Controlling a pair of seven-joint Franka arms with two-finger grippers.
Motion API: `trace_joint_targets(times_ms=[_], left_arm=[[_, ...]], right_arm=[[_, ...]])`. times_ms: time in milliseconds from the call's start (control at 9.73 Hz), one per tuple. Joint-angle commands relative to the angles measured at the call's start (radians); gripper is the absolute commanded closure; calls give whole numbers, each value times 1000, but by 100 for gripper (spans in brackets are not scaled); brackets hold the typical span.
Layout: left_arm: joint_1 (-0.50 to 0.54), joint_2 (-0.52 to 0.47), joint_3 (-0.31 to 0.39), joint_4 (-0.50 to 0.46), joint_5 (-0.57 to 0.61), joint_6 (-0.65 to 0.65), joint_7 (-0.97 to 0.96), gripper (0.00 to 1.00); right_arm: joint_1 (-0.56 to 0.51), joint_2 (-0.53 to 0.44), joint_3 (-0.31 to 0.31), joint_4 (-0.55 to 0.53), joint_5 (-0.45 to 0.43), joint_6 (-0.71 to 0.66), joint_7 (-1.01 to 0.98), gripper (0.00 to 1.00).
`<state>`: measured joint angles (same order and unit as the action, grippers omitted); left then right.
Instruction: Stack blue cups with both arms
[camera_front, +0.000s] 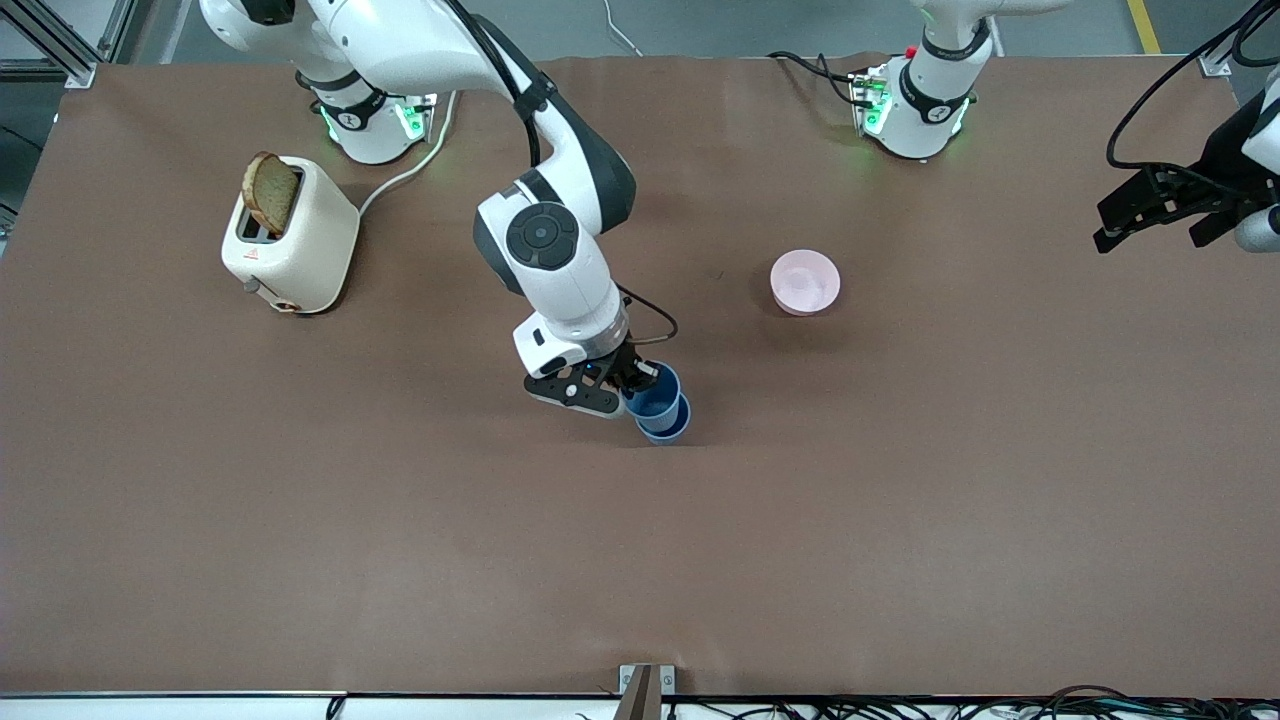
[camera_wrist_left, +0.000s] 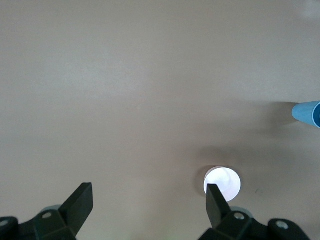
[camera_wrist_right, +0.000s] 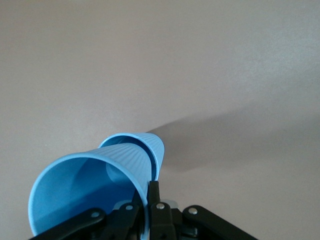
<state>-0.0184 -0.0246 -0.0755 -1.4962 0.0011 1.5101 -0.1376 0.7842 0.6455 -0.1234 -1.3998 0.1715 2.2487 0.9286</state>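
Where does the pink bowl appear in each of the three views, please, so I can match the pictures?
Front view: the pink bowl sits mid-table, toward the left arm's end from the blue cups.
Left wrist view: it shows pale and round, beside one of the left gripper's open fingers.
Right wrist view: not in it.
Shared landmark: the blue cups, in all three views.

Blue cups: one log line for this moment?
right gripper: shut on upper blue cup, nested in lower blue cup | left gripper: open, waiting | pink bowl: untouched
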Motion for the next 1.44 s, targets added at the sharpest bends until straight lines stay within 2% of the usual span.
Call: trace_joint_targets(times_ms=[0, 103, 308, 411, 617, 720, 822, 1028, 1131, 1336], left_arm=[[-1, -14, 6, -48, -10, -10, 45, 0], [-1, -12, 6, -50, -10, -37, 67, 0], [-3, -11, 5, -53, -10, -92, 79, 0], [-6, -11, 3, -64, -10, -109, 81, 0], [-8, -17, -3, -94, -9, -97, 79, 0], [-8, -26, -3, -116, -7, -73, 79, 0], [-5, -38, -3, -122, -6, -64, 79, 0], [-3, -38, -1, -122, -7, -50, 78, 0], [-5, -37, -1, -118, -6, -50, 64, 0], [-5, -31, -1, -92, -9, -47, 62, 0]], right_arm=[[9, 6, -4, 4, -15, -3, 6, 98], [9, 16, -4, 4, -12, -3, 6, 92], [9, 17, -4, 5, -10, 0, 9, 41], [9, 17, -4, 8, -10, 0, 10, 39], [9, 8, -4, 13, -10, -7, 9, 23], [1, -7, -13, 12, -16, -15, 10, 0], [-5, -62, -50, 2, -30, -61, 6, 0], [-28, -197, -157, -23, -33, -263, -96, 0], [-84, -283, -168, -91, -33, -312, -199, 0], [-191, -444, -168, -265, -33, -322, -359, 0]])
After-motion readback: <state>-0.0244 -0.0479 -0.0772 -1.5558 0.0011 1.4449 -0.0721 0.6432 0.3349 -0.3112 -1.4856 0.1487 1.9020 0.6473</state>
